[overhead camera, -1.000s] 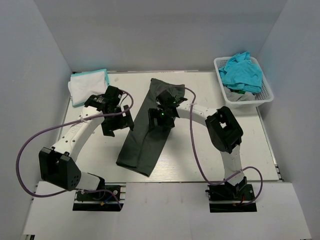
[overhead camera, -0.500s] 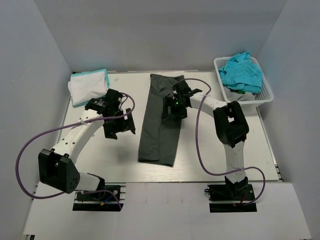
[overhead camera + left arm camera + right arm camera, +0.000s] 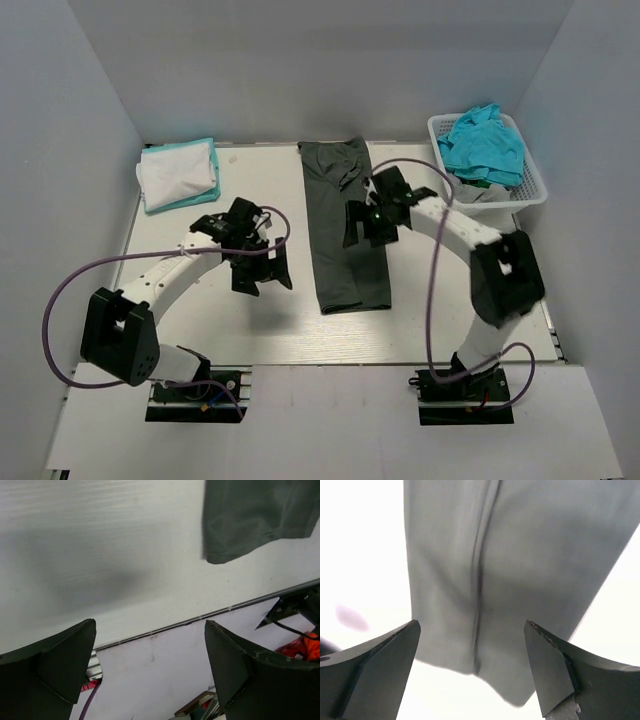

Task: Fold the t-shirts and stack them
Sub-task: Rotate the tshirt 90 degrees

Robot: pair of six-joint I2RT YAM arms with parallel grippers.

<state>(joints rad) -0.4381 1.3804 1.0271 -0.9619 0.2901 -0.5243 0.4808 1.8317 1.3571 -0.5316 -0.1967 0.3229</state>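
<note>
A: Our left claw [image 3: 262, 275] hung wide open and empty over the table [image 3: 200, 320]?

B: Yep. We'd swung the charcoal trousers [image 3: 345, 240] from diagonal to straight, mid-table. Our right claw [image 3: 366, 232] sat open above them. Cross-fold next, we figured.

white lattice basket [image 3: 502, 205] at table [image 3: 200, 325] far right corner

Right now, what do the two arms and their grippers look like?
Left arm and right arm: white tubular links, bulky black joint housings, each trailing a looping purple cable. Left gripper and right gripper: black, with broad wedge-shaped fingers. A small green light glows near the right wrist.
</note>
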